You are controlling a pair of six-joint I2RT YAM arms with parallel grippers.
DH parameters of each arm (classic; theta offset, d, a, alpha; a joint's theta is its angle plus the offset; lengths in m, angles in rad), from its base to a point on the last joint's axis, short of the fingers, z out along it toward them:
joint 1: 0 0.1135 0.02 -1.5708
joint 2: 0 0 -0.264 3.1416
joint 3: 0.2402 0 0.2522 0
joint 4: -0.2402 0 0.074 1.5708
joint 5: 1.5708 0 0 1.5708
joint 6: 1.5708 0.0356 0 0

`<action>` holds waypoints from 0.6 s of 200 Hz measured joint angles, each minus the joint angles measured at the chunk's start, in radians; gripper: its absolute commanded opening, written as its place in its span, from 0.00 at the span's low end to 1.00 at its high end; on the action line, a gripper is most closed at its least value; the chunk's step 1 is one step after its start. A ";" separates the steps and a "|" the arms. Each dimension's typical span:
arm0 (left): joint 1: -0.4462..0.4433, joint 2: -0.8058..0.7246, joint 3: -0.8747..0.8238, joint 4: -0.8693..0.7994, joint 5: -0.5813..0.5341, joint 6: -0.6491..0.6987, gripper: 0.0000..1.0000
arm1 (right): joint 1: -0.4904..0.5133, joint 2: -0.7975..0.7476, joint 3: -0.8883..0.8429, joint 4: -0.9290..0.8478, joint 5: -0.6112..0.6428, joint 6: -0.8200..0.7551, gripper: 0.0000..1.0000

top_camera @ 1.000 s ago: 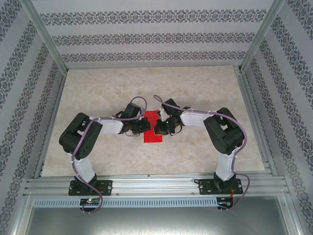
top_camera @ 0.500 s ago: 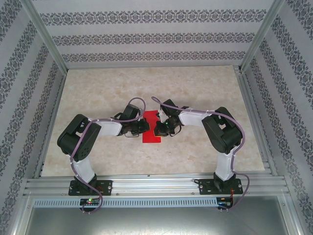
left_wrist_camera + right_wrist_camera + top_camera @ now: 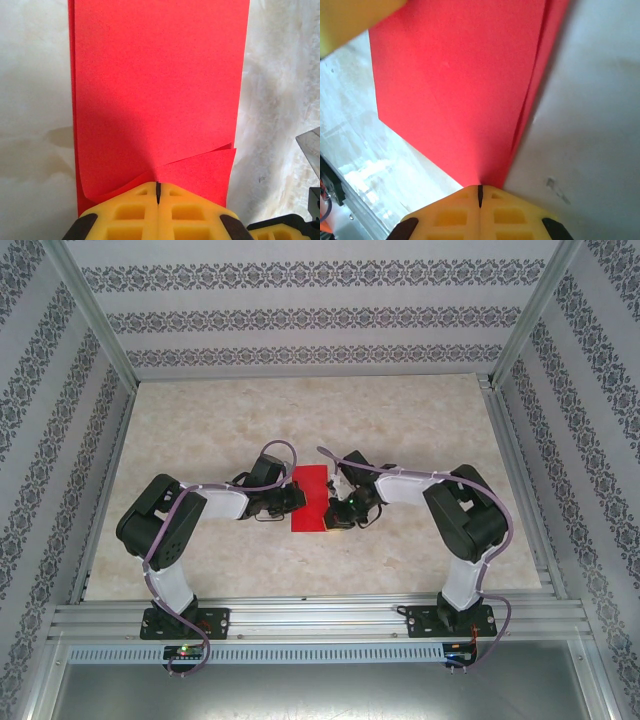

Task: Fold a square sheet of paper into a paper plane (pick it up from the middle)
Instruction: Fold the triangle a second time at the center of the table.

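Top external view: we see the red paper sheet [image 3: 310,490], folded into a double-layered strip, lying flat at the middle of the table [image 3: 200,420], well clear of every edge. Our left gripper [image 3: 297,498] is pinched closed on the sheet near the middle of its width, where a layer curls up into its tips. Our right gripper [image 3: 336,514] is closed on the near right corner.

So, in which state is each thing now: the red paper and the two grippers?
red paper: folded double into a rectangle, lying on the table, with one layer bulging up at the left gripper.
left gripper: shut, pinching the paper.
right gripper: shut, with a corner of the paper at its tips, apparently pinched.
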 measured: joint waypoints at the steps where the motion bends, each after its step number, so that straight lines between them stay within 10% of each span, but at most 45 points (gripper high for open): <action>1: 0.000 0.000 0.000 0.000 0.000 0.000 0.05 | 0.000 0.000 0.000 0.000 0.000 0.000 0.04; 120: -0.099 -0.067 0.000 0.021 0.016 -0.005 0.16 | 0.000 -0.005 -0.008 0.001 0.003 0.010 0.03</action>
